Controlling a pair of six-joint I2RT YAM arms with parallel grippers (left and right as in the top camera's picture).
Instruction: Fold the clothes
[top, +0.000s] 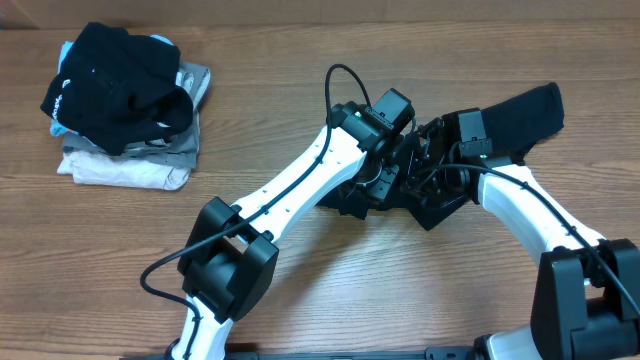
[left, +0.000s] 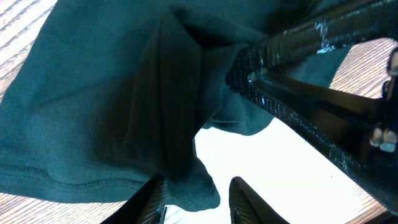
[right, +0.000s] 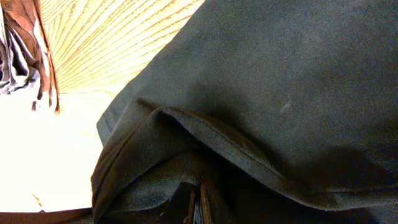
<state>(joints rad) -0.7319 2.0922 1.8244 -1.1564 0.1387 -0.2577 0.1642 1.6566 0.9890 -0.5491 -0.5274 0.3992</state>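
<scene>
A black garment (top: 520, 110) lies crumpled on the wooden table at centre right, one end stretched toward the far right. Both grippers meet over its bunched middle. My left gripper (top: 397, 165) is open; in the left wrist view its fingers (left: 196, 202) stand apart with a hanging fold of the dark fabric (left: 93, 112) between them. My right gripper (top: 432, 158) is shut on the garment; in the right wrist view its fingers (right: 196, 206) are pressed together inside a raised fold of the cloth (right: 280, 74).
A pile of clothes (top: 125, 100), black pieces on top of grey and white ones, sits at the far left of the table. The right arm's black frame (left: 311, 106) crosses the left wrist view close to the left fingers.
</scene>
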